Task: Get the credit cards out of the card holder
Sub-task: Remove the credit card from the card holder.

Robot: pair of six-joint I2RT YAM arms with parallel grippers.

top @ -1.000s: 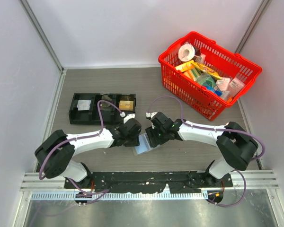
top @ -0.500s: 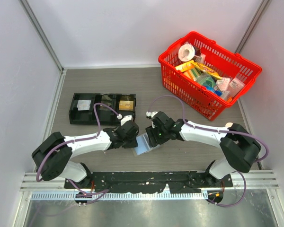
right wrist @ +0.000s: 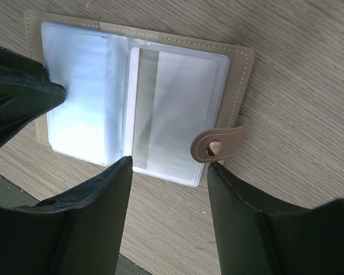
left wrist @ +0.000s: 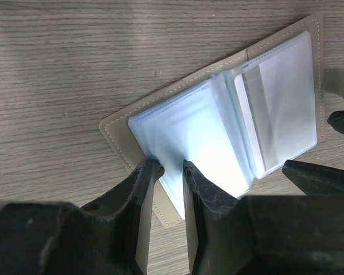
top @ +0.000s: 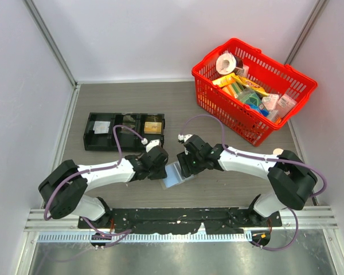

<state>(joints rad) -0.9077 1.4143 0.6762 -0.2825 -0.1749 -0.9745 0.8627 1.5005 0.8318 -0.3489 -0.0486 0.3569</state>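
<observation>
You cannot tell from any view whether your left gripper (left wrist: 168, 166) clamps anything: its fingers stand a slit apart at the edge of the pale blue sleeve of the card holder (right wrist: 143, 97), which lies open on the table (top: 126, 97) between the arms. One credit card (right wrist: 172, 109) sits in the right clear pocket (others cannot be made out), and your right gripper (right wrist: 169, 166) gapes wide and empty, straddling that panel's edge. The filled red basket (top: 218, 106) and the black tray (top: 92, 143) stand well apart behind.
</observation>
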